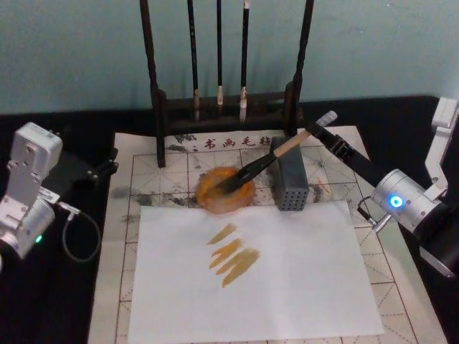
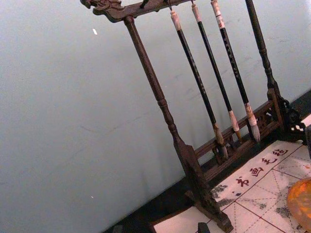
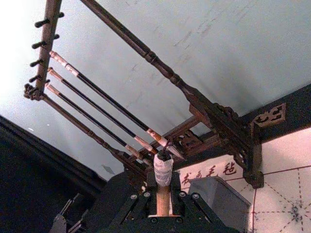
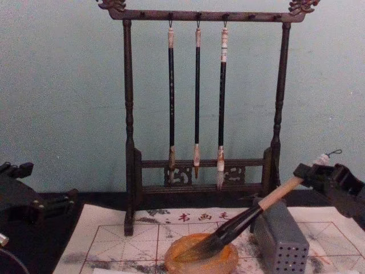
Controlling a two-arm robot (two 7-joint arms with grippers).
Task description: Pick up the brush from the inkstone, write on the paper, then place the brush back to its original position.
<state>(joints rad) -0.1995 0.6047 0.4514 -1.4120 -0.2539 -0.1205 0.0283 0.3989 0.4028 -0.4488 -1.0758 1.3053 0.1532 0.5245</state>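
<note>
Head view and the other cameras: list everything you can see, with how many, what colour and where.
brush: one, tan handle, dark bristles; bristles in the inkstone, handle slanting up over the grey box.
inkstone: one, orange; on the gridded paper, in front of the stand.
gridded paper: one, off-white with red lines; on the table.
white sheet: one, with amber strokes; on the gridded paper, on the robot's side of the inkstone.
grey box: one, perforated; right of the inkstone.
stand: one, dark wood; at the back.
thin brushes: three, dark handles; hanging on the stand.
table: one, black.
left gripper: black; parked on the left, beside the gridded paper.
right gripper: black; shut on the brush's upper handle.
</note>
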